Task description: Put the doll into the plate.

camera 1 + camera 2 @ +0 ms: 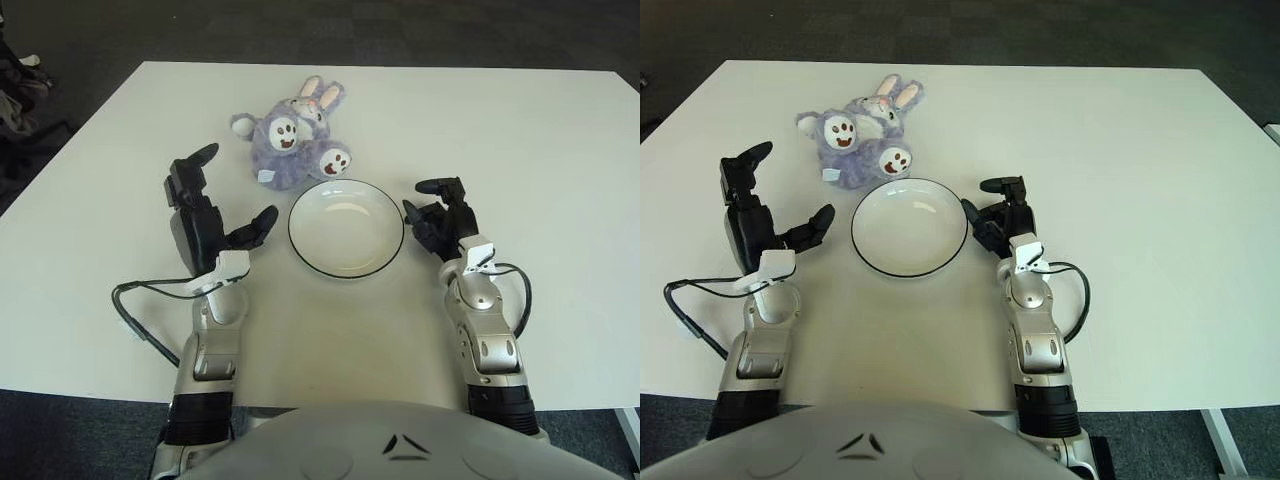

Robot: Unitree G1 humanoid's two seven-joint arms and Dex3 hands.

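Note:
A purple plush bunny doll (292, 137) with white paws lies on the white table, just behind the left rim of a white plate (346, 227) with a dark rim. The plate is empty. My left hand (212, 212) is left of the plate, fingers spread and holding nothing, a little in front of and left of the doll. My right hand (441, 214) is right beside the plate's right rim, fingers relaxed and holding nothing.
The white table (520, 140) reaches out to the right and back. A black cable (140, 305) loops by my left forearm and another (515, 290) by my right forearm. Dark carpet lies beyond the table's far edge.

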